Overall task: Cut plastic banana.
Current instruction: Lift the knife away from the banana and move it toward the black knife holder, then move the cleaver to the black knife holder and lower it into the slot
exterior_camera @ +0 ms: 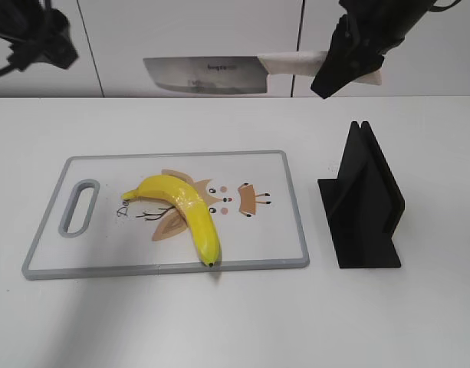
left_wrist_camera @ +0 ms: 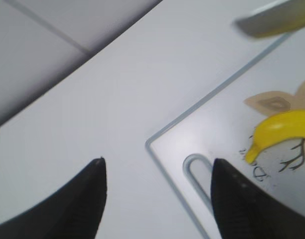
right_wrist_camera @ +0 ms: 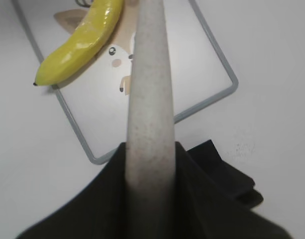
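The plastic banana lies whole on the white cutting board, curved, dark tip at the board's front edge. It also shows in the left wrist view and the right wrist view. My right gripper is shut on the pale handle of a cleaver knife, held high in the air behind the board, blade pointing left. My left gripper is open and empty, high above the table by the board's handle-hole corner.
A black knife stand sits on the table right of the board; it also shows in the right wrist view. The board has a grey rim and a cartoon print. White cabinet fronts run behind the table.
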